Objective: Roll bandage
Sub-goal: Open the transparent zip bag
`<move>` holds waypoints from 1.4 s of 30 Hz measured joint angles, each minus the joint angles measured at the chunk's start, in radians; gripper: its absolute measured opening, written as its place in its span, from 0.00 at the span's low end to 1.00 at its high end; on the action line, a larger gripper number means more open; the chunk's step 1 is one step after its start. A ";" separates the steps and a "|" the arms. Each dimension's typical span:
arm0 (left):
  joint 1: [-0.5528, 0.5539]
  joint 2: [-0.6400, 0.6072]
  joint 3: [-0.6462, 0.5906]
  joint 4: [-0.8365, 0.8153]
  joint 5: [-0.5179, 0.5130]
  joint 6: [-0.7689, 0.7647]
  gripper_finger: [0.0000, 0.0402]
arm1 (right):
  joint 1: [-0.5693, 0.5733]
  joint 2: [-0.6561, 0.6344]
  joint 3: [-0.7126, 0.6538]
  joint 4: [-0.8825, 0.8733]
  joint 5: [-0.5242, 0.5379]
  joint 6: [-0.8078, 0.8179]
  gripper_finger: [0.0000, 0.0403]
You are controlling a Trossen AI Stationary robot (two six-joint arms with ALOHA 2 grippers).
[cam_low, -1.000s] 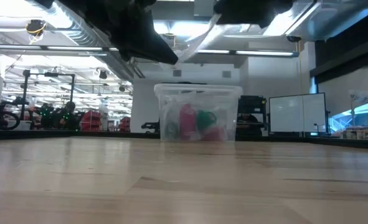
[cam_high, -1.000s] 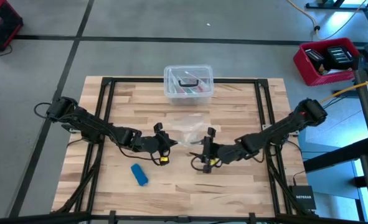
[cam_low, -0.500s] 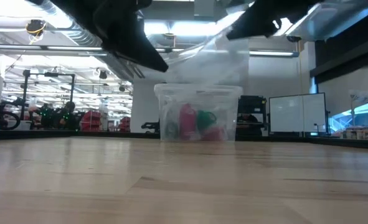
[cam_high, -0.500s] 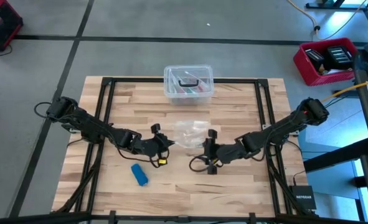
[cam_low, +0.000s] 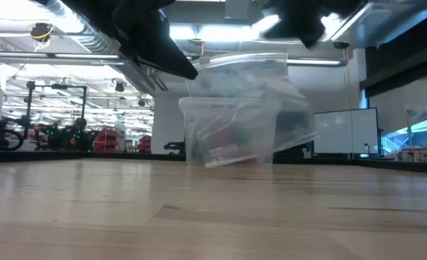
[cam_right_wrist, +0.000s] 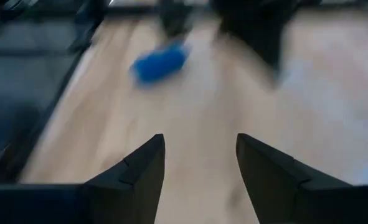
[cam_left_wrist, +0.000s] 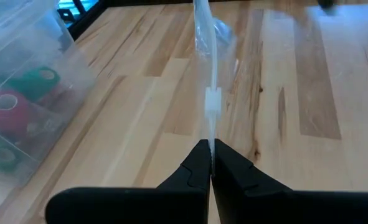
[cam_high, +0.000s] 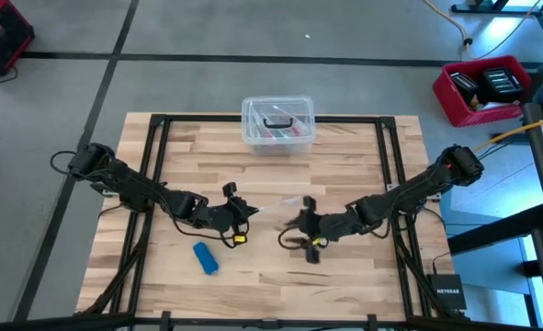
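So we've got the left gripper (cam_left_wrist: 210,163) pinched tight on the top edge of the clear bag (cam_low: 246,108), holding it up off the table (cam_high: 345,285) so it hangs edge-on. Our guess is that's to keep the bag ready for the rolled bandage to go in, since the roll itself looks already done.

The right gripper (cam_right_wrist: 199,158) sits just right of the bag in the high view, jaws apart and holding nothing (its wrist view shows only bare wood between the fingers). We read that as it having no grip on the bag, free to go for the roll.

The bandage (cam_high: 206,258) lies as a compact blue roll on the near-left part of the table, below the left gripper and well apart from the bag. The right wrist view picks it up too, off in the distance.

Other stuff: the lidded box (cam_high: 277,123) sits at the far edge, middle, with red and green rolls inside. What stands in the way for the right arm is the left arm and the hanging bag, both between it and the roll.
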 joint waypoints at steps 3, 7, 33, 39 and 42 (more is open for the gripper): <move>-0.003 0.000 0.000 -0.003 0.000 0.000 0.00 | -0.008 0.033 0.000 0.164 0.142 -0.166 0.50; -0.011 0.000 0.000 -0.004 0.000 0.002 0.00 | -0.060 0.096 0.000 0.314 0.144 -0.313 0.50; -0.044 0.000 0.000 -0.010 0.034 0.027 0.00 | -0.209 0.258 0.124 0.220 -0.154 -0.340 0.29; -0.044 0.000 0.000 -0.014 0.035 0.027 0.00 | -0.209 0.258 0.124 0.219 -0.144 -0.341 0.10; -0.045 0.000 0.000 -0.011 0.035 0.027 0.00 | -0.209 0.246 0.124 0.193 -0.143 -0.344 0.06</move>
